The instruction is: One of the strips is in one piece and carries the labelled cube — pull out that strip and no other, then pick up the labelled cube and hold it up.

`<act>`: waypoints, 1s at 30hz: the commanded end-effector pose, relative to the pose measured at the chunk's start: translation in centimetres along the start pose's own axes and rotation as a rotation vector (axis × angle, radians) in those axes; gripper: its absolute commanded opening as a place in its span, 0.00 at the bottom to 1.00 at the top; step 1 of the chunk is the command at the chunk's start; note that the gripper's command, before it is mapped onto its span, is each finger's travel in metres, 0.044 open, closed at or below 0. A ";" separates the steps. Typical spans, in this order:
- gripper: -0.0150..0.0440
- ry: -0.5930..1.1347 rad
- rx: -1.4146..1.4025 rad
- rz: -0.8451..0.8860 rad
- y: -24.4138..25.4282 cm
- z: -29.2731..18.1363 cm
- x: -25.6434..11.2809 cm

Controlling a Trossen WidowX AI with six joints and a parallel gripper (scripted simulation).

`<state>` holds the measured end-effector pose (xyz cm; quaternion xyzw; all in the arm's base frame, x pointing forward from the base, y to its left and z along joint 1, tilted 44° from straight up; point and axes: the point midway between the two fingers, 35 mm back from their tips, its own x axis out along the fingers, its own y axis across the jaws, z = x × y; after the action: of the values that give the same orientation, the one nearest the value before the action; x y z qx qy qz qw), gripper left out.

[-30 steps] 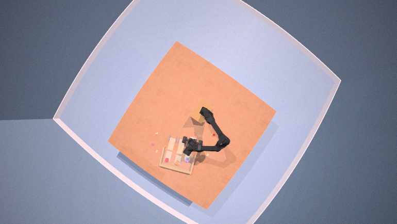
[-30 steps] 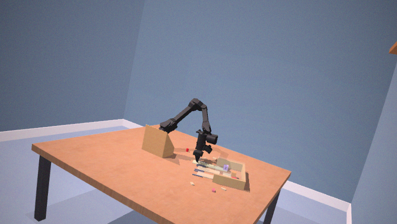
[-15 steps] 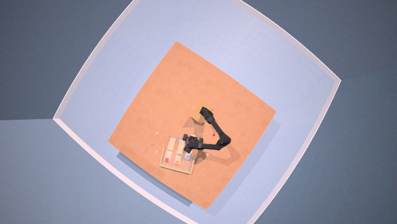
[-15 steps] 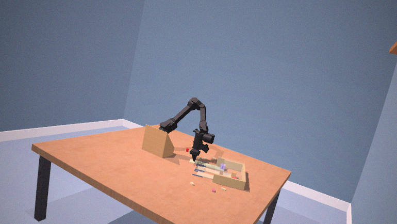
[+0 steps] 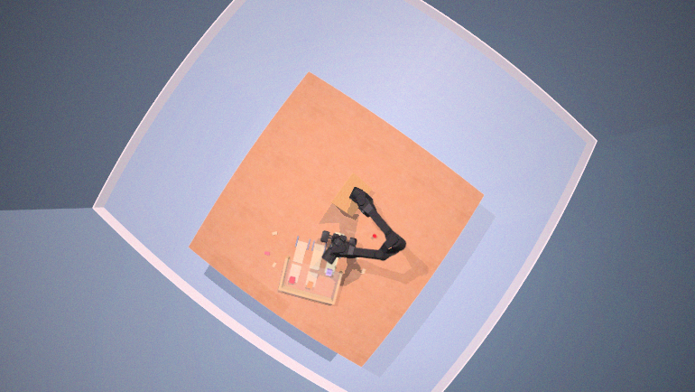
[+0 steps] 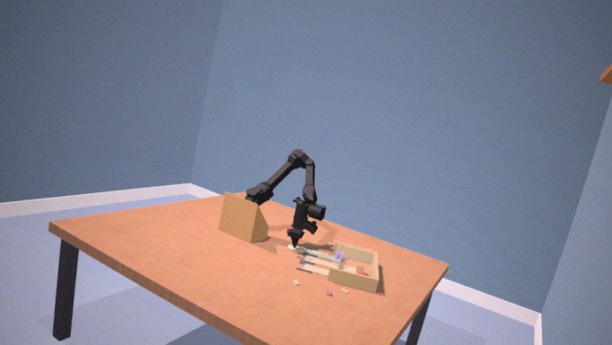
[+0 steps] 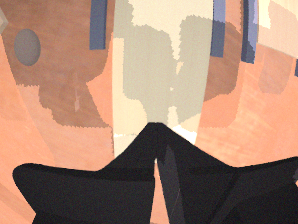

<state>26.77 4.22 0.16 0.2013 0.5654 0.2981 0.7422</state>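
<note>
My gripper [image 6: 294,245] [image 7: 154,128] is shut, with nothing seen between its fingers. Its joined tips are down at the near end of a pale strip [image 6: 321,253] [image 7: 155,75], on or just above it. That strip carries the purple labelled cube [image 5: 329,272] [image 6: 338,255], at the tray's open side. The middle strip [image 5: 317,256] has a gap before its far piece [image 5: 312,276], which bears an orange cube [image 5: 310,284] [image 6: 360,268]. The outer strip [image 5: 301,251] also has a gap before the piece with the red cube [image 5: 291,280]. The arm covers part of the purple cube's strip from above.
A wooden three-walled tray [image 5: 306,295] [image 6: 353,281] surrounds the far ends. Blue rails [image 7: 98,25] flank the strips. A wooden block [image 5: 343,201] [image 6: 242,218] stands by the arm's base. A small red object [image 5: 375,236], a pink bit [image 5: 267,253] [image 6: 329,292] and cream bits [image 5: 274,233] [image 6: 296,282] lie around.
</note>
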 end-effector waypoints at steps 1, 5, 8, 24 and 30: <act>0.25 0.019 0.006 0.006 0.2 -1.3 0.3; 0.25 0.019 0.006 0.006 0.2 -2.0 0.3; 0.25 0.019 0.007 0.006 0.2 -2.5 0.3; 0.25 0.020 0.008 0.006 0.2 -4.9 0.2; 0.25 0.021 0.008 0.006 0.2 -5.8 0.2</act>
<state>22.47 3.93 -1.12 0.2013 0.5653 0.2983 0.7423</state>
